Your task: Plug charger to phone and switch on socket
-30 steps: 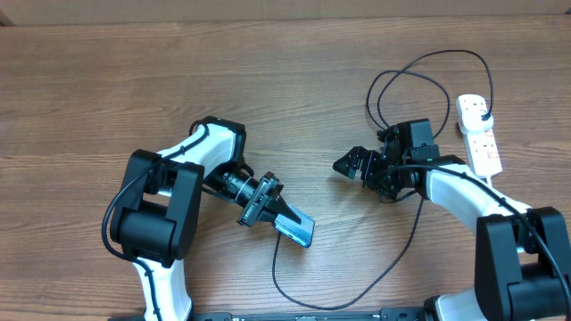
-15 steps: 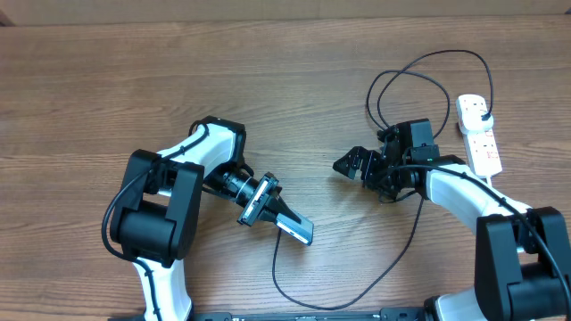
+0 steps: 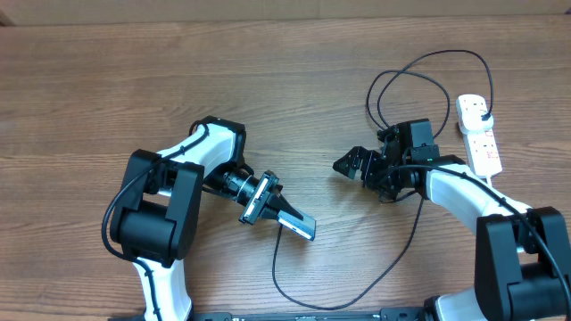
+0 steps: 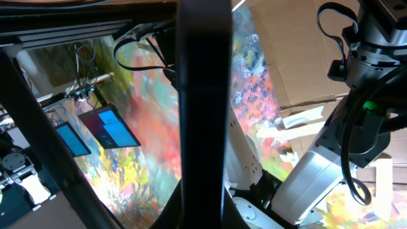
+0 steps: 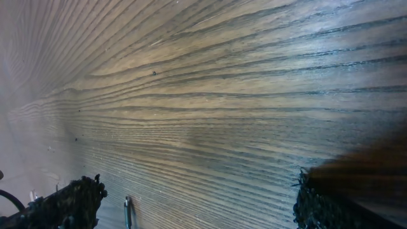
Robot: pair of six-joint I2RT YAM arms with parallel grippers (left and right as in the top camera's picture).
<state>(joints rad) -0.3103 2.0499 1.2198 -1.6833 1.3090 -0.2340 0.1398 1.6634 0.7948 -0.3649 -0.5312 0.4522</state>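
Observation:
My left gripper (image 3: 284, 217) is shut on the phone (image 3: 303, 229), holding it well above the table's middle, with its blue screen showing. In the left wrist view the phone (image 4: 203, 83) is a dark upright bar between the left gripper's (image 4: 205, 207) fingers. The charger cable (image 3: 446, 53) loops from beside the phone's lower end round the front of the table, then up to its black plug (image 3: 482, 111) in the white socket (image 3: 480, 143) at the far right. The right gripper (image 3: 348, 165) stands open over bare wood, to the right of the phone. Both of its fingertips (image 5: 70, 203) sit wide apart with nothing between them.
The right arm's body (image 3: 446, 187) lies between the socket and the phone, with the cable draped past it. The table's back edge (image 3: 268, 20) runs along the top of the overhead view. The left wrist view looks off the table at monitors (image 4: 108, 127) and frame bars.
The left gripper has barely moved the phone: its blue screen faced up a second ago and still shows. The right arm has not moved.

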